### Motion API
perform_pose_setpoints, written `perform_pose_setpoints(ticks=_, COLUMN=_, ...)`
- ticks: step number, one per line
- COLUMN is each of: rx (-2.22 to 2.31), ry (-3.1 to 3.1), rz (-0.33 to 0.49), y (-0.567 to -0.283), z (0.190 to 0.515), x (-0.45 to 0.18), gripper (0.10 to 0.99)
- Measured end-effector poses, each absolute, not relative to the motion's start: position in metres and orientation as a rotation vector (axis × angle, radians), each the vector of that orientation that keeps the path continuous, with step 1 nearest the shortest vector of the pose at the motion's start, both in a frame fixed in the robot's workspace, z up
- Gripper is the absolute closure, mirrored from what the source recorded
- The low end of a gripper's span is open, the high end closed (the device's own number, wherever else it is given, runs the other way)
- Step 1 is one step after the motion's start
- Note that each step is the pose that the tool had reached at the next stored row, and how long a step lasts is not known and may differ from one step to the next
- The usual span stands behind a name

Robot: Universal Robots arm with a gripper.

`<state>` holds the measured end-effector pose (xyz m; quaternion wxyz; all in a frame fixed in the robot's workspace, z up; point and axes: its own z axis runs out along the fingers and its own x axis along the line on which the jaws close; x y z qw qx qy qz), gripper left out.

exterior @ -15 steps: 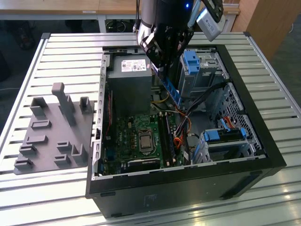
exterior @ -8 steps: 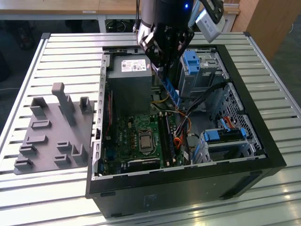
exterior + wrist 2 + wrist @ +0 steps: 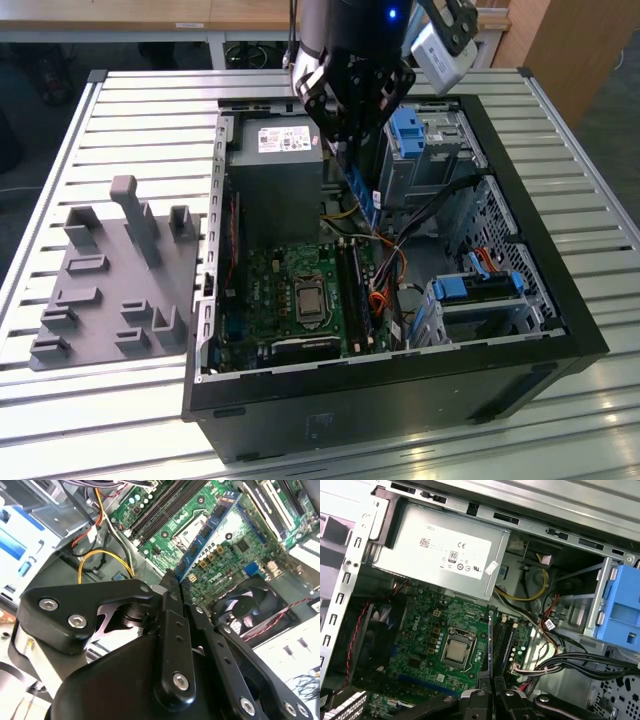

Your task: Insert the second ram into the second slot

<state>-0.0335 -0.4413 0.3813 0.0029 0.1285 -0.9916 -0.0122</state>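
The second ram is a thin blue circuit-board stick, and my gripper is shut on one end of it. In the exterior view the gripper hangs over the open computer case with the ram pointing down towards the motherboard. The long black memory slots lie below it, beside the processor socket. In the first wrist view the ram shows edge-on, lifted clear of the board and just beside the slots. I cannot tell which one is the second slot.
The open black case lies on a slatted metal table. Inside are a grey power supply, the processor, a fan, loose cables and light-blue drive brackets. A grey fixture plate stands at the exterior view's left.
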Motion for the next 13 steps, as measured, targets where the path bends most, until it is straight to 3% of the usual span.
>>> perform_pose_setpoints(ticks=13, rx=0.210, ry=-3.130, rz=-0.039, y=-0.4413, z=0.3812, x=-0.0336, gripper=0.949)
